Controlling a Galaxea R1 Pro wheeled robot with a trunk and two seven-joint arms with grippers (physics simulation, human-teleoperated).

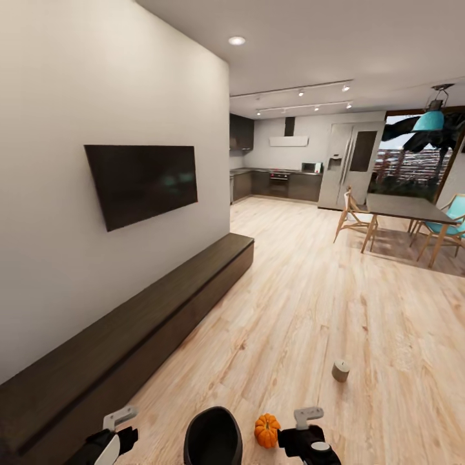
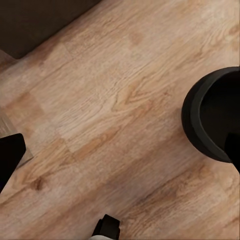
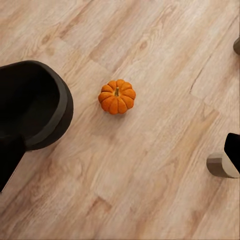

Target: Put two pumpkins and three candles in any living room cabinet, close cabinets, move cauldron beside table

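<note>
hanging low over the pale wood plank floor, both arms are seen at the bottom edge of the head view. whether the left jaws are released or clenched cannot be told, and the same is true of the right jaws; nothing is seen grasped in either. between the two arms a black round open-topped cauldron stands on the floor, and it is also seen in the left wrist view. a small orange ribbed pumpkin rests on the floor just beside the cauldron, between it and the right jaws. a short grey-brown cylindrical candle stands on the floor further out, apart from the pumpkin. the long, low dark-brown wood cabinet runs along the white wall at the left, its fronts closed, under a black wall-mounted screen.
</note>
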